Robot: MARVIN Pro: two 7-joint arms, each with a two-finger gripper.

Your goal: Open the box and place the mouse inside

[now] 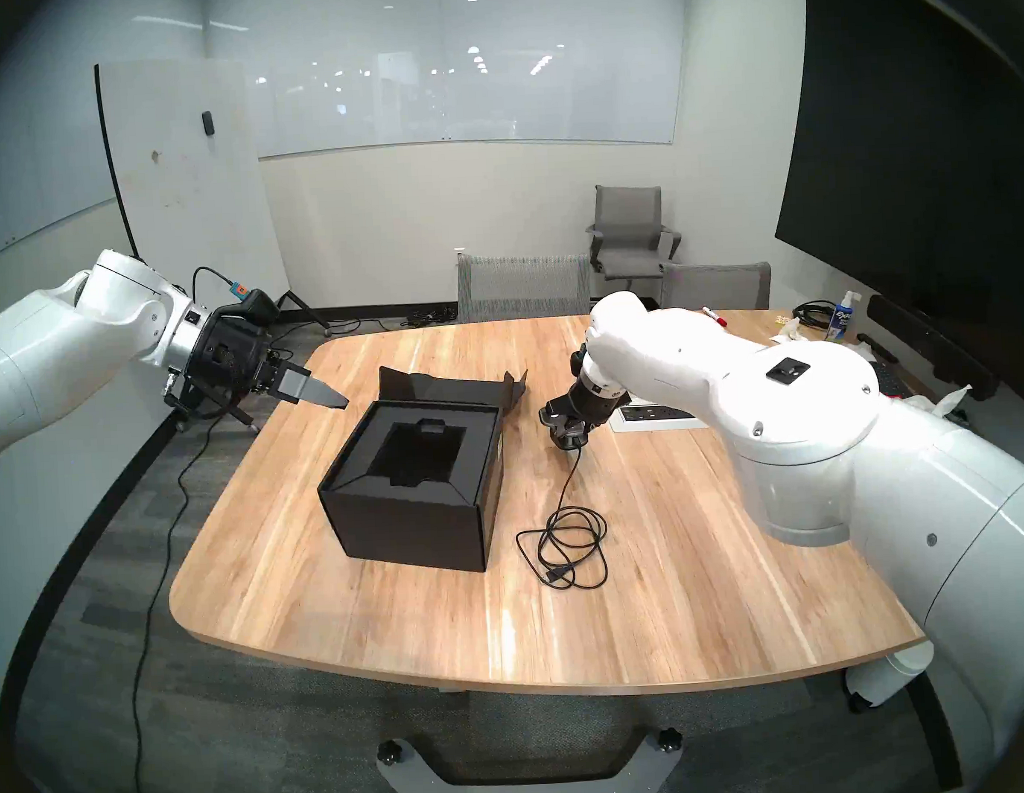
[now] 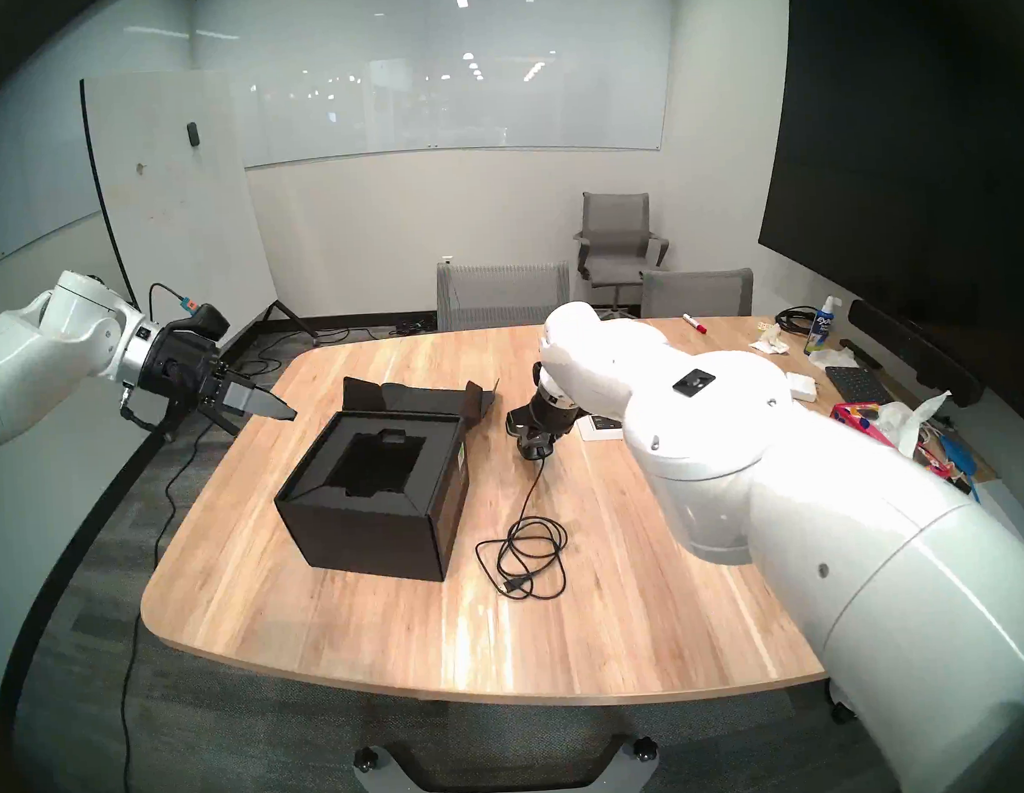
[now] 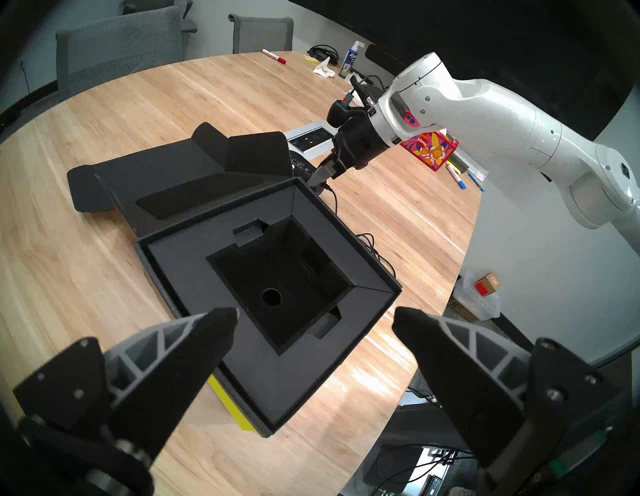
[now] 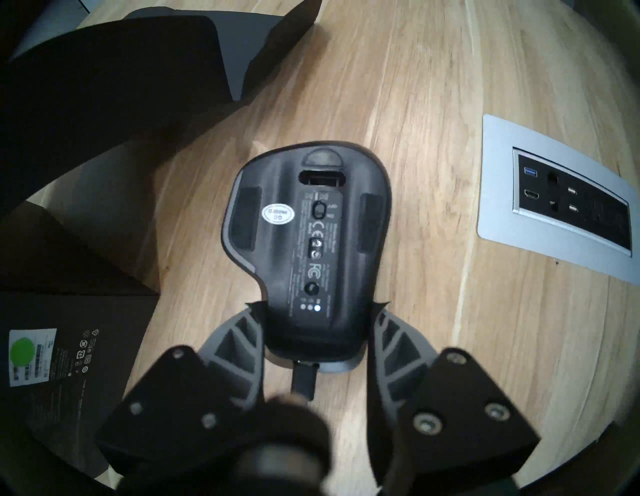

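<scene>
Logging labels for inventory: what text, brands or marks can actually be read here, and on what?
"FC" (FCC mark) and "CE": mouse underside.
"EXPO", partly readable: spray bottle.
"Kleenex", barely readable: floral tissue box.
White oval sticker on mouse: blurred.
Fine print and barcode label on the box side: too small.

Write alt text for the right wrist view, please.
The right hand grips a black mouse by its cable end, underside facing the camera, above the wooden table. The open black box sits at left, its flap above it in the view; a recessed power and port panel is at right.
</scene>
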